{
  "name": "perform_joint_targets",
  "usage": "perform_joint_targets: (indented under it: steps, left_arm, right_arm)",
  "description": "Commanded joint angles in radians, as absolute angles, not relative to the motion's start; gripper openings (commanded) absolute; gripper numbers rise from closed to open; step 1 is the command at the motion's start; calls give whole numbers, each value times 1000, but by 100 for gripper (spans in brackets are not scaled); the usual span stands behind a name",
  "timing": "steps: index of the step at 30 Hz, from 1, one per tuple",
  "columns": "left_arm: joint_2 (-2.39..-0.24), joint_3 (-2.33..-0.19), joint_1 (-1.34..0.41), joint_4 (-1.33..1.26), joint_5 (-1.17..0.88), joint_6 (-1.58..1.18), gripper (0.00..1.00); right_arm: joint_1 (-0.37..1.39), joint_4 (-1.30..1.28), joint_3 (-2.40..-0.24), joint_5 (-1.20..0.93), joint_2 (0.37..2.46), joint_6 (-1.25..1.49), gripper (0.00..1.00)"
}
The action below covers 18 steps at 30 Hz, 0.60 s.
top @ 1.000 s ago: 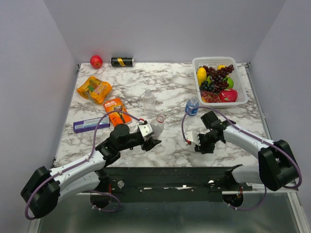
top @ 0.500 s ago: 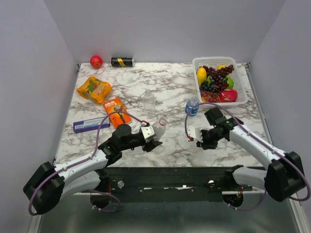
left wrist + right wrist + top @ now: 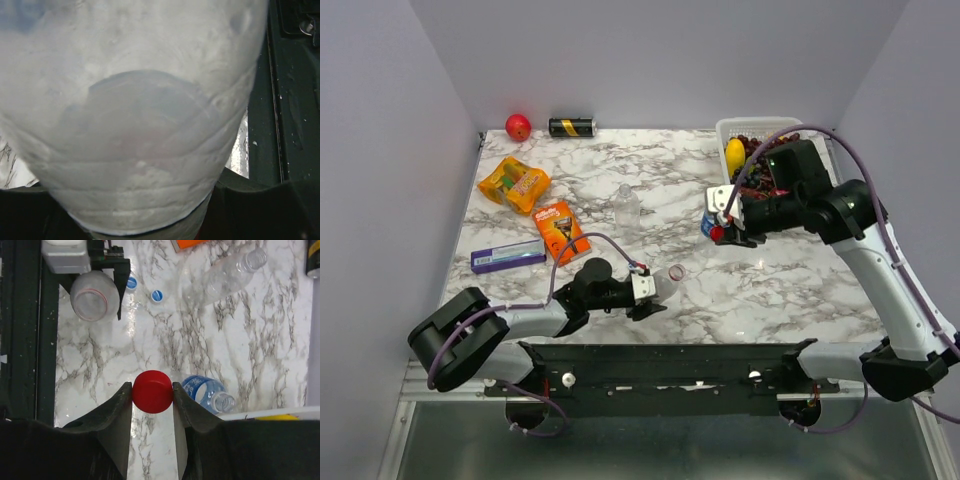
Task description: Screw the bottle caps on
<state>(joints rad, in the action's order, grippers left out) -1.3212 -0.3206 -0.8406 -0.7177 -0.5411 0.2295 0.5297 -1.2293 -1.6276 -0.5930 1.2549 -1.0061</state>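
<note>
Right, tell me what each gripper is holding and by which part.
Right gripper: the small round red plastic cap, pinched by its sides. Left gripper: a clear plastic bottle, uncapped, clamped across its body.

Right of the upright plain clear plastic bottle, bare marble table lies open up to the blue-labelled clear bottle; left of it, an orange flat pack crowds close.
</note>
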Motion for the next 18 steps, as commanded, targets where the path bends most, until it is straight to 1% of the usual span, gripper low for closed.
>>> perform_joint_targets:
  steps: [1, 6, 18]
  left_arm:
    - [-1331, -342, -854, -793, -591, 273, 0]
    - [-1335, -347, -861, -787, -588, 264, 0]
    - [-1338, -364, -862, -762, -577, 273, 0]
  right_arm:
    - [624, -1373, -1684, -638, 1299, -1032, 35]
    - [753, -1374, -1661, -600, 1308, -1141, 35]
    - [847, -1336, -1643, -554, 1355, -1218, 36]
